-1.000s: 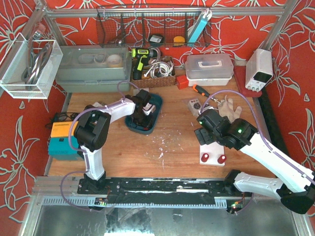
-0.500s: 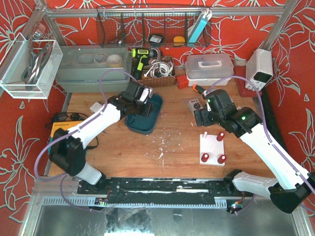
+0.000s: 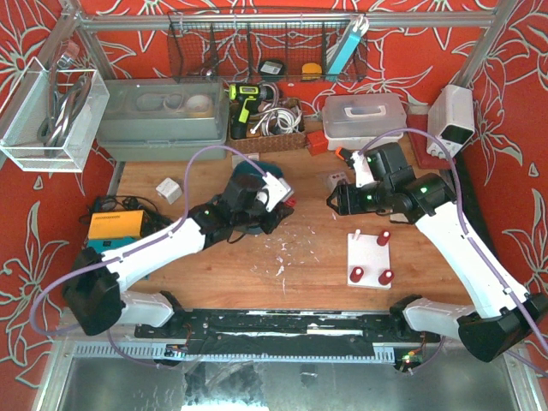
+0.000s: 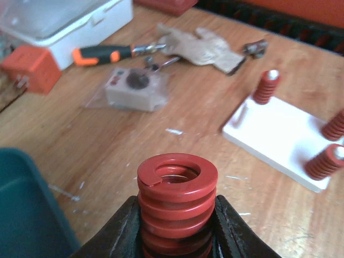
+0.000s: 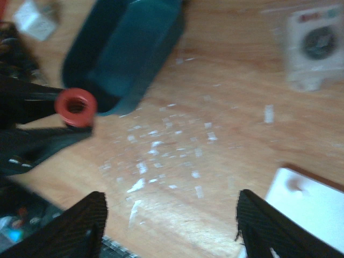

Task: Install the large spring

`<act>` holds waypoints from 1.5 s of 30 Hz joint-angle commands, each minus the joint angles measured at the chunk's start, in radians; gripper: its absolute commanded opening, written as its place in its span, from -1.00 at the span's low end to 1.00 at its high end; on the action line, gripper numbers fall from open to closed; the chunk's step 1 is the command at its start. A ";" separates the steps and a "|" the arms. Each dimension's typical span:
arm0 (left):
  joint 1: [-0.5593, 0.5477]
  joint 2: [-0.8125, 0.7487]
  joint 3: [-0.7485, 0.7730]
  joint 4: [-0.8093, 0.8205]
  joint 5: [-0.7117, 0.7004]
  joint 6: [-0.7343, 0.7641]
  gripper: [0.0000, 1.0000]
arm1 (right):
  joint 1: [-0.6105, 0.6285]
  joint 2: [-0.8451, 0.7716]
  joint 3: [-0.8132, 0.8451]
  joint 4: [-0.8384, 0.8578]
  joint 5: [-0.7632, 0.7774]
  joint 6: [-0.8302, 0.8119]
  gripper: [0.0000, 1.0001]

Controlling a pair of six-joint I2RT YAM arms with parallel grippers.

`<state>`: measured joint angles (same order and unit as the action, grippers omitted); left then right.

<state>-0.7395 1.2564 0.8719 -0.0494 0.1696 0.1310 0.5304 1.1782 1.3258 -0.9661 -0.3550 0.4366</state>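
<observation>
The large spring [image 4: 177, 188], a thick red coil, stands upright between the black fingers of my left gripper [image 4: 176, 209], which is shut on it. From above, that gripper [image 3: 281, 204] hangs over the table's middle, left of the white plate [image 3: 368, 257]. The plate carries three smaller red springs on pegs [image 3: 384, 237] and one bare peg [image 3: 354, 233]. My right gripper [image 5: 172, 215] is open with nothing between its fingers, above bare wood. It [image 3: 336, 201] sits behind the plate's left corner. Its camera sees the spring [image 5: 76, 106] and the plate's corner [image 5: 317, 204].
A teal tray [image 5: 123, 54] lies behind the left gripper. A screwdriver [image 4: 107, 52], a glove [image 4: 201, 45], a bagged part [image 4: 137, 88] and an orange block [image 4: 29, 67] lie at the back. A white lidded box [image 3: 364, 118] and a power supply [image 3: 451, 120] stand behind them.
The left arm has swung right, out of the teal tray, carrying the spring toward the table's middle. The right gripper has risen off the plate and moved back and left.
</observation>
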 commanded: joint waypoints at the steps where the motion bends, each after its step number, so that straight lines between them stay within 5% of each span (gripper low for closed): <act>1: -0.042 -0.113 -0.095 0.211 0.049 0.097 -0.90 | -0.003 -0.032 -0.025 0.087 -0.288 0.113 0.24; 29: -0.070 -0.091 -0.063 0.229 0.157 0.106 -0.94 | 0.178 0.164 0.008 0.126 -0.244 0.128 0.29; 37: -0.073 -0.111 -0.072 0.225 0.158 0.105 -0.95 | 0.188 0.153 -0.023 0.133 -0.211 0.139 -0.19; 40: -0.073 -0.110 -0.066 0.215 0.144 0.105 -0.93 | 0.188 0.157 -0.019 0.123 -0.195 0.138 -0.59; 43: -0.074 -0.112 -0.065 0.204 0.119 0.096 -0.63 | 0.188 0.139 -0.021 0.114 -0.131 0.143 -1.00; 45: -0.074 -0.115 -0.069 0.192 0.101 0.082 -0.31 | 0.187 0.112 -0.032 0.121 -0.075 0.151 -1.00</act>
<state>-0.8070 1.1660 0.7769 0.1143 0.3054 0.2272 0.7151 1.3376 1.3094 -0.8299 -0.5411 0.5808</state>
